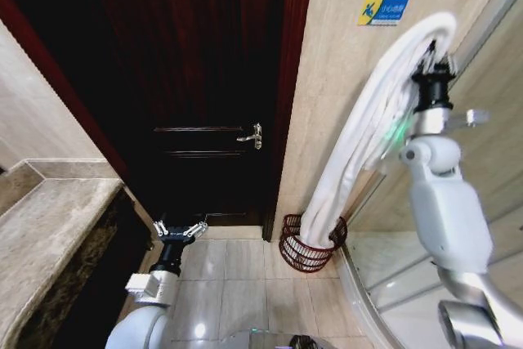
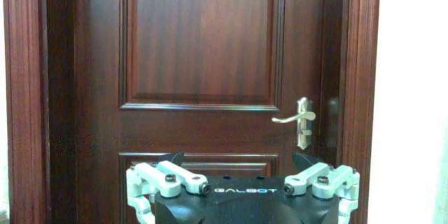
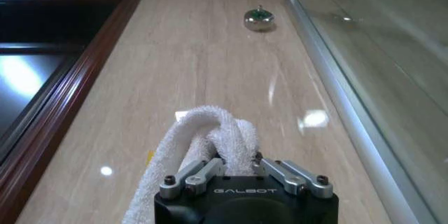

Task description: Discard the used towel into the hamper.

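A long white towel [image 1: 359,145] hangs from my right gripper [image 1: 435,56], which is raised high against the beige wall and shut on the towel's upper fold. The towel's lower end drops into the hamper [image 1: 309,252], a small dark red-brown openwork basket on the floor by the wall. In the right wrist view the towel [image 3: 210,129] bunches between my right gripper's [image 3: 234,162] closed fingers. My left gripper [image 1: 181,230] is held low in front of the door, open and empty; in the left wrist view the left gripper [image 2: 242,162] faces the door.
A dark wooden door [image 1: 204,79] with a brass handle [image 1: 252,136] stands ahead. A stone counter [image 1: 49,226] runs along the left. A glass shower partition [image 1: 490,120] and its curved base lie at the right. A blue sign [image 1: 382,10] is on the wall.
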